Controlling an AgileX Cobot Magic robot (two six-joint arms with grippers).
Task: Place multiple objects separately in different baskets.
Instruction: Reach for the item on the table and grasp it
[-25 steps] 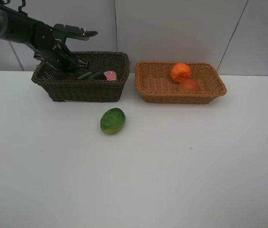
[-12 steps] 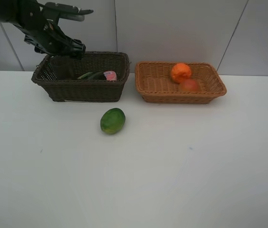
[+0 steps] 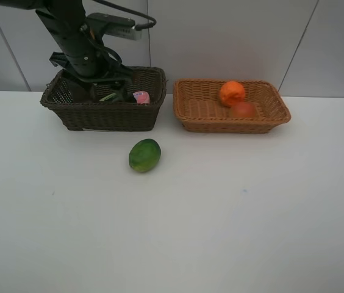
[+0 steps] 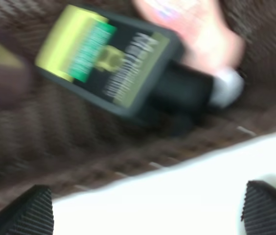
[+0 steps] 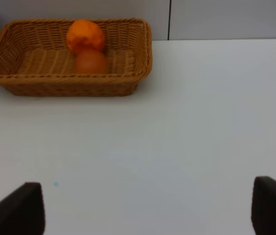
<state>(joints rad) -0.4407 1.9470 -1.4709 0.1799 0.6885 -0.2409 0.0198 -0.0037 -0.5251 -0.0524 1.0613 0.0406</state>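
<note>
Exterior high: orange (image 3: 232, 93) in tan basket (image 3: 199, 112)

two baskets (image 3: 102, 113), three fruits (image 3: 144, 155), two bottles (image 4: 111, 68)

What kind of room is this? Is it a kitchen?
Probably not a kitchen. It looks like a robot test lab: a bare white table, plain panel walls behind it, a black robot arm, and two wicker baskets with fruit and bottles for sorting practice.

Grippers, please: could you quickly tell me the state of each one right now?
Left gripper: open, holding nothing, above the dark brown basket.
Right gripper: open, holding nothing, over bare table.
</note>
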